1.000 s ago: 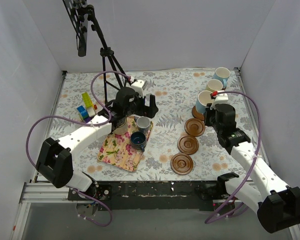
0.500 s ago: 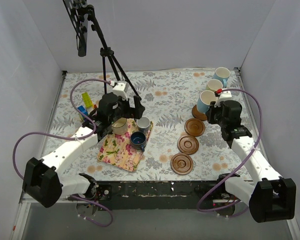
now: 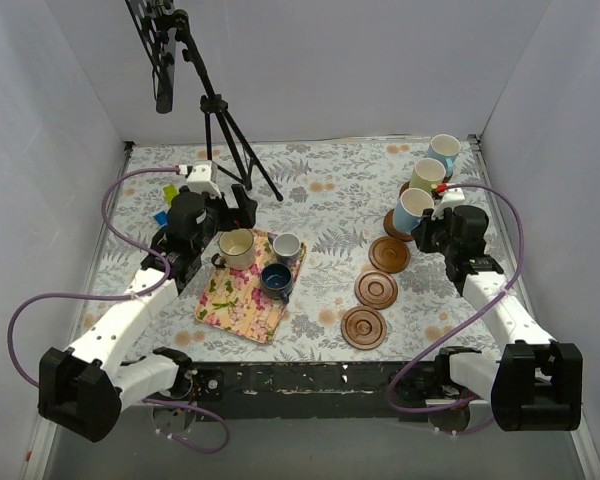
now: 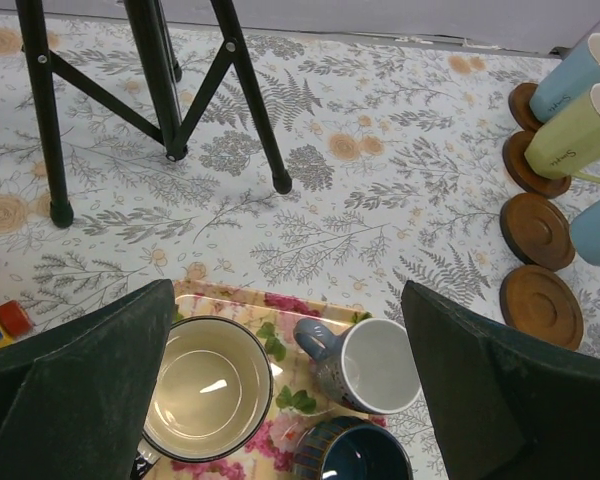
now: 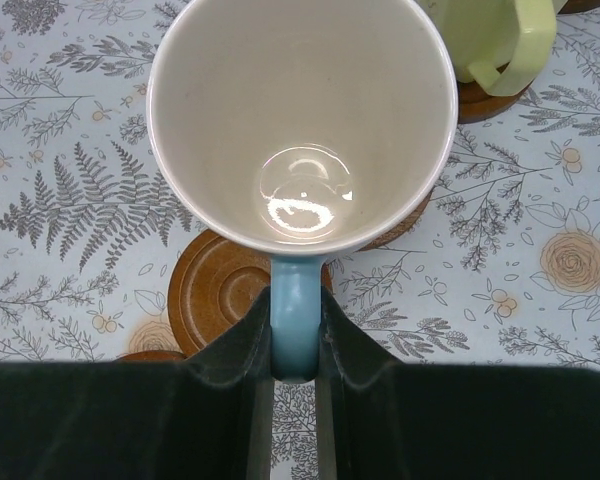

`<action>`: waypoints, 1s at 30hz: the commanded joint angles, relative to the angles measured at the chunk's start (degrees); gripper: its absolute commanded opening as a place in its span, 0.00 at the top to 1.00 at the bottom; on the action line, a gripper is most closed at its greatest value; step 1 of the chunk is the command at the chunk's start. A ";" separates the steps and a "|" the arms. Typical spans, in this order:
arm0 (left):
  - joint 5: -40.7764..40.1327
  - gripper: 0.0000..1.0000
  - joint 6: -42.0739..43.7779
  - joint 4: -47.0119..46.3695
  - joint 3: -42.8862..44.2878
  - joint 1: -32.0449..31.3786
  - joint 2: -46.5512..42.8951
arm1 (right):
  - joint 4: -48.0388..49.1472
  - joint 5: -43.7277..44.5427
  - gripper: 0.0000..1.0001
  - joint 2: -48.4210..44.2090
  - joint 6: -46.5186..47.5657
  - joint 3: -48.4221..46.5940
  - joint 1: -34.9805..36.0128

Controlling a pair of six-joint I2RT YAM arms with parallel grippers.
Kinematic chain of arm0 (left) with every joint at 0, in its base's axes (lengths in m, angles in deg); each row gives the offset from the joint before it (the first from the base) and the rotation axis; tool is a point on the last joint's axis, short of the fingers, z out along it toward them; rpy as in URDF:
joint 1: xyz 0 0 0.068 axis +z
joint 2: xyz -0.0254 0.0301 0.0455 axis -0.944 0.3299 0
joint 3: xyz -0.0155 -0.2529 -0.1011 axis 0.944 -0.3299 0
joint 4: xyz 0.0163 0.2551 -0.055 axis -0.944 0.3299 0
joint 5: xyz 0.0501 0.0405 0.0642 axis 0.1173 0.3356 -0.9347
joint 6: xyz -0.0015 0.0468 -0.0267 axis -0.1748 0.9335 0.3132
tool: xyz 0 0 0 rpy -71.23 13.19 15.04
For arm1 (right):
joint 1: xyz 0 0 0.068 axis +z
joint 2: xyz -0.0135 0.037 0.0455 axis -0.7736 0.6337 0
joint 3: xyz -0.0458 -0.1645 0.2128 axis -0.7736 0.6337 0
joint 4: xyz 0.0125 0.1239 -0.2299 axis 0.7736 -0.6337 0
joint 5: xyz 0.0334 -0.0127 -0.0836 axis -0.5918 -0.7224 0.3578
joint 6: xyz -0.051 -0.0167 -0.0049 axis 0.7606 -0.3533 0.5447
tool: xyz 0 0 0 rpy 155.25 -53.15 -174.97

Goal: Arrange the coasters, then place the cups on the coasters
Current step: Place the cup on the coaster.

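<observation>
Here, three cups (image 3: 275, 280) on floral mat (image 3: 232, 306)

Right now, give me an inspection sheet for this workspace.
Surface: fern-print tablecloth.
Job's things: six round brown wooden coasters at right; yellow-green ceramic cup, rear light blue cup on two; cream cup, grey-white cup, navy cup on rectangular floral cloth mat.
Clutter: the mat, colourful toy blocks, black tripod.
Grippers: left gripper open near mat; right gripper shut on handle of near light blue cup.
Cables: purple cables beside both arms.
Surroundings: white walls.

The cup (image 5: 300, 120) is light blue, coasters (image 3: 364, 327) reddish-brown, tablecloth (image 3: 340, 190) fern-patterned.
</observation>
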 commanded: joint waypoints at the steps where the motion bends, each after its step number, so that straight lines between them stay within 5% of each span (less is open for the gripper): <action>1: -7.21 0.02 1.63 -0.38 -1.56 0.35 -2.82 | 10.70 -1.73 0.99 -0.58 0.91 0.50 -0.15; 5: -12.59 0.02 2.78 -0.55 -2.53 0.44 -4.84 | 11.58 -0.33 0.99 0.56 2.66 1.30 -0.15; 30: -6.44 0.02 1.37 -0.64 -2.27 2.20 -2.21 | 20.20 3.20 0.99 8.64 5.74 2.09 -0.15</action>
